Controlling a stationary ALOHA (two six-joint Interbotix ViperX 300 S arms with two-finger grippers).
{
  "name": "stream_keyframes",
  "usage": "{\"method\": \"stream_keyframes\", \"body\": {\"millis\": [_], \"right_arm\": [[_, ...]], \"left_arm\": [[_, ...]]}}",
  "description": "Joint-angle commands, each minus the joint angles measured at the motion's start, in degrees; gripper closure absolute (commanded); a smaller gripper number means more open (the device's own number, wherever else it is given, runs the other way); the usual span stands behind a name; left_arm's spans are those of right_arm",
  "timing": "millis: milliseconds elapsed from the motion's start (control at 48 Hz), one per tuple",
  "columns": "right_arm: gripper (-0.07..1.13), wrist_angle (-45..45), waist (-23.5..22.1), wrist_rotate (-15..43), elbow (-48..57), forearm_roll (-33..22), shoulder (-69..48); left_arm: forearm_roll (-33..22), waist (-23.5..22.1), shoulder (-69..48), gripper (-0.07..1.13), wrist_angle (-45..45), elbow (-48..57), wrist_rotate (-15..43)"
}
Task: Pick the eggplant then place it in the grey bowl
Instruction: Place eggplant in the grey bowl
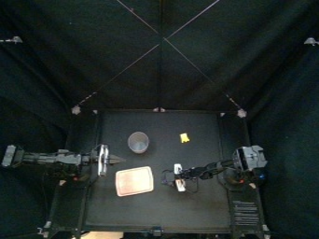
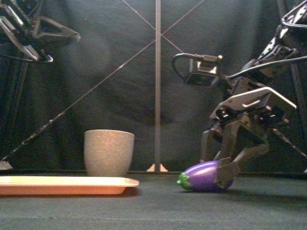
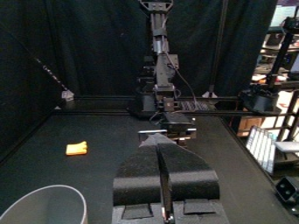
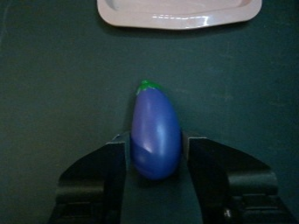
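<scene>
The right gripper is closed on the eggplant, with one jaw on each side of the purple body. In the right wrist view, no table is showing between the jaws and the eggplant, and both jaws are against its sides. In the front view, the eggplant is lying on its side on the table under the lowered right arm. Its green cap is pointing toward the pink tray.

The tray is lying flat at the front left of the table, just to the left of the eggplant and apart from it. Its surface is showing plain pink.

The grey cup, the task's grey bowl, is standing upright behind the tray, toward the back of the table and well apart from the eggplant. In the left wrist view, its mouth is showing only its own pale inner wall.

A small yellow toy is lying on the table to the right of the cup, near the back.

The left gripper is resting at the left side of the table, near the cup, with its jaws pressed together and holding nothing.
</scene>
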Motion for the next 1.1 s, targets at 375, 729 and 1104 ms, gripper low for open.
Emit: {"method": "stream_keyframes", "body": {"millis": [375, 729, 1104], "right_arm": [[0.54, -0.26, -9.58, -1.05, -11.43, -6.15, -4.75], [0.53, -1.41, -19.69, -0.62, -31.46, -10.28, 2.99], [0.28, 0.70, -23.03, -0.26, -38.94, -7.47, 11.51]], "left_arm": [[-0.09, 0.09, 0.18, 1.09, -0.26, -0.53, 0.00], [-0.09, 0.09, 0.18, 1.09, -0.18, -0.44, 0.00], [-0.09, 0.09, 0.18, 1.09, -0.18, -0.44, 0.00]]}}
